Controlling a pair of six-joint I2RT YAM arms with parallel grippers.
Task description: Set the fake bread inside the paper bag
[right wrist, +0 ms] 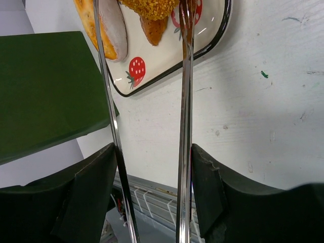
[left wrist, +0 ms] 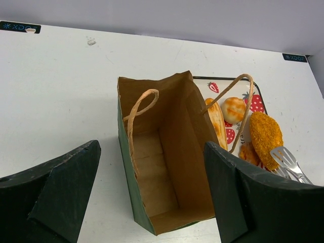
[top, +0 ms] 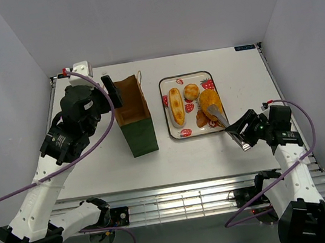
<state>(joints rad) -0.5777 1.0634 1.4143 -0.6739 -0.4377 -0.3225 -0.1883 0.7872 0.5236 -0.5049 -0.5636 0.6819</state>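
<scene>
The paper bag (top: 132, 117) stands upright left of centre, dark green outside, brown inside (left wrist: 167, 167), mouth open and nothing in it. My left gripper (top: 100, 94) hovers open above it, its fingers (left wrist: 61, 187) either side of the bag. The fake bread lies on a strawberry tray (top: 197, 127): a long roll (top: 176, 106), a round bun (top: 191, 91), a large crumbed oval bun (top: 210, 99) and a small dark piece (top: 202, 118). My right gripper (top: 244, 135) holds metal tongs (right wrist: 186, 101), whose tips straddle the oval bun (right wrist: 152, 6).
The tray's black rim (right wrist: 167, 76) lies close to the bag's green wall (right wrist: 45, 91). Two tan loop handles (left wrist: 139, 109) arch over the bag's mouth. Bare white tabletop lies in front of the tray, with the table's front rail on the near side of my right gripper.
</scene>
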